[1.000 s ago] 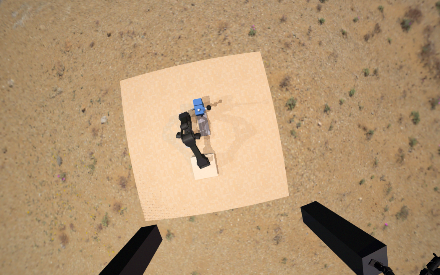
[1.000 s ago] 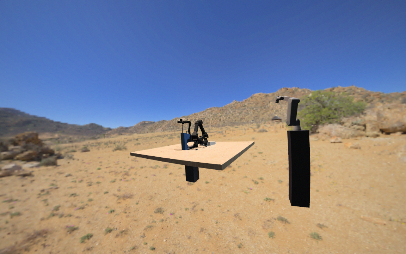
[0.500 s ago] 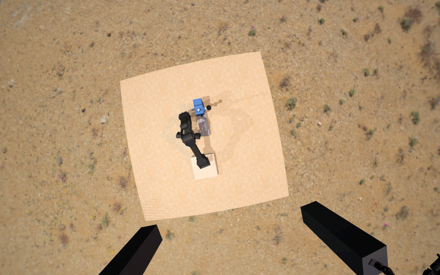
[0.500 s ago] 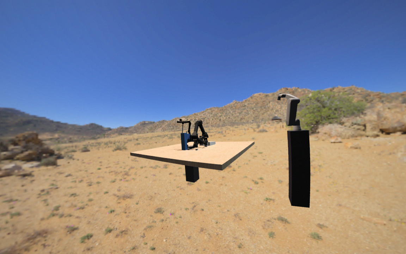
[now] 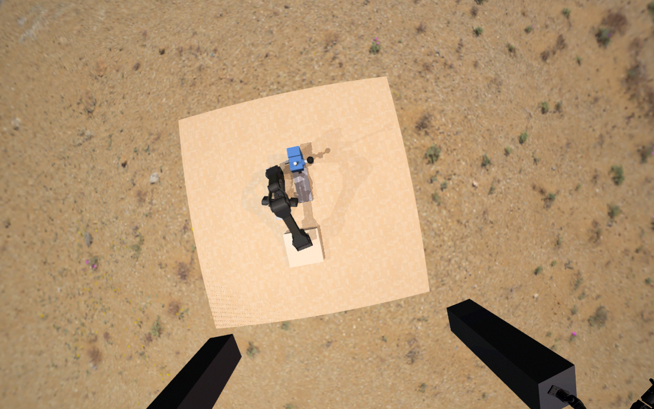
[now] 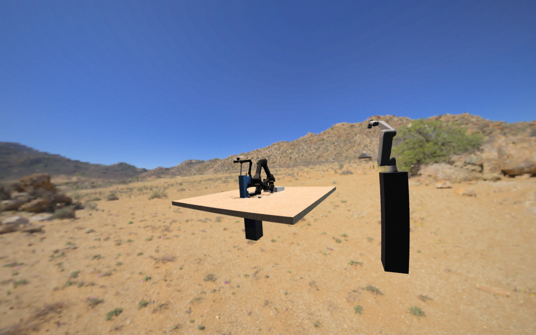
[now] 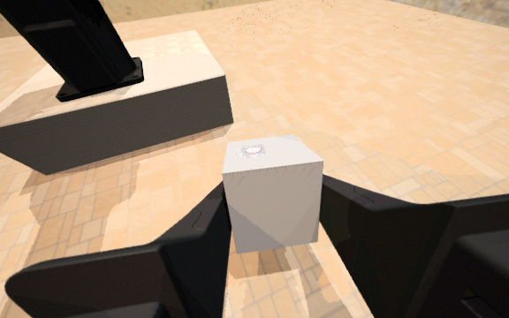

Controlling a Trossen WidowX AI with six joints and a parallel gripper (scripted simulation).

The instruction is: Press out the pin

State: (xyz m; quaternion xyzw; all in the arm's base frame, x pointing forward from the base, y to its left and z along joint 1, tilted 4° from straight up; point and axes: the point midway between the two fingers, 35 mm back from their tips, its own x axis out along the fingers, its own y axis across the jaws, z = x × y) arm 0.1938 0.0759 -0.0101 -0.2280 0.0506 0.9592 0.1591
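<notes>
In the wrist view, the block (image 7: 273,205) sits between the two fingers of the gripper (image 7: 266,179), which are clamped on its opposite sides. The pin (image 7: 253,150) shows as a small round end on the top face, nearer to one side of the block than to its middle. The block looks to be off the table (image 5: 360,228) (image 6: 220,204) (image 7: 369,110) — its shadow lies below it, apart from its lower edge.

The landmark for everything here is the blue press (image 5: 294,153) (image 6: 243,186). In the top view, the arm (image 5: 281,205) (image 6: 264,166) (image 7: 73,44) reaches from its pale base box (image 5: 305,257) (image 6: 278,189) (image 7: 148,112) and ends just beside the press, on the side away from the black knob (image 5: 310,159). The block itself is hidden under the arm there, so it must be beside the press too, not yet under the punch, I judge.

The next move probably asks for a sideways carry toward the press, with the pin kept upright. Because the pin is off the block's centre, it is the pin — not the block's middle — that should come under the punch. The bed and the cup I cannot tell clearly.
</notes>
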